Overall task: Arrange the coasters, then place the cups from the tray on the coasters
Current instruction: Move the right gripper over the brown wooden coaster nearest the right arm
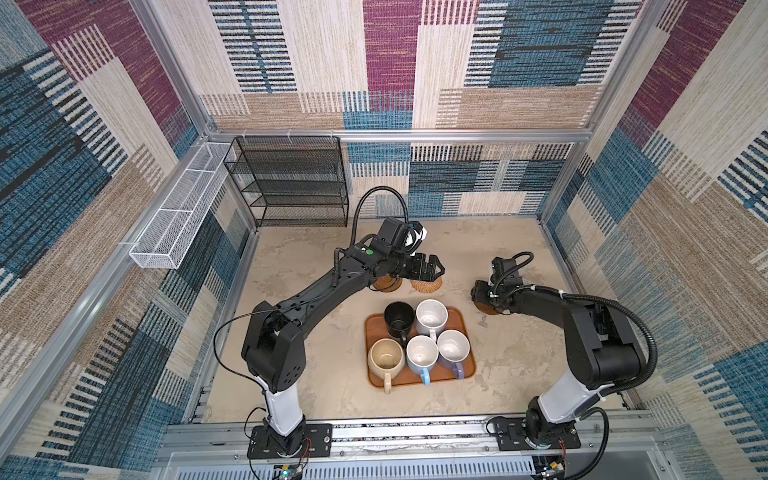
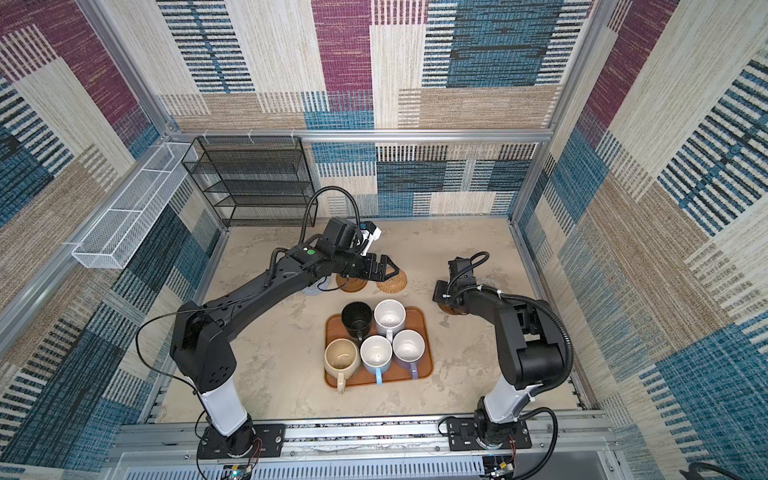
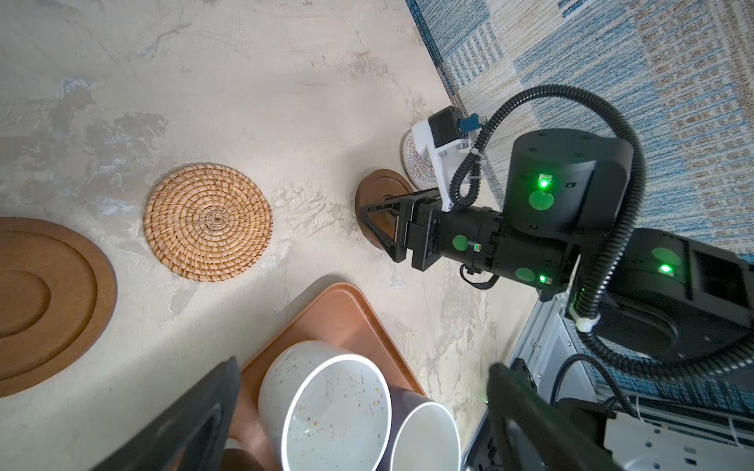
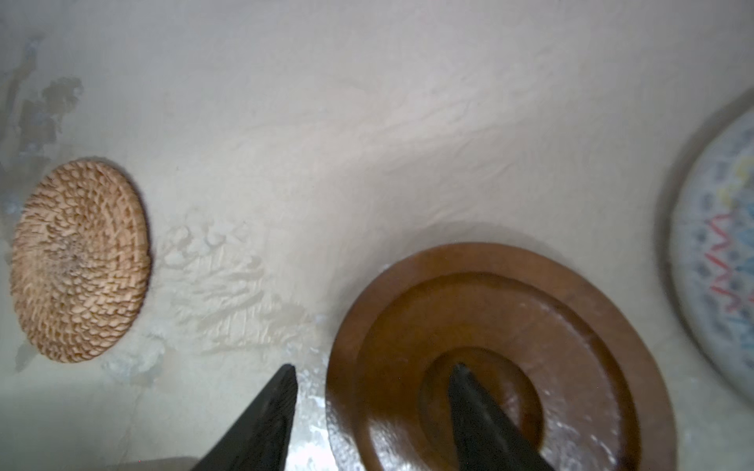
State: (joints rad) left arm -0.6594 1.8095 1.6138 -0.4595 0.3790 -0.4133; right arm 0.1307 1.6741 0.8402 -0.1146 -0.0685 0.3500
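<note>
left gripper [image 1: 437, 267]: centre of a top view, jaws spread wide | right gripper [image 4: 374, 369]: centre-right, jaws half-parted astride wooden coaster [image 4: 571, 326] rim, grip cannot tell | cups [image 1: 422, 353] on tray [image 1: 442, 376]

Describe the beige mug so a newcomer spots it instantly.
Find the orange-brown tray in the middle of the table, holding five mugs. The beige mug sits at the tray corner nearest the left arm's base. It alone is squat, rounded and cream inside and out; the blue-handled mug beside it and the black mug behind it are straight-sided.
</note>
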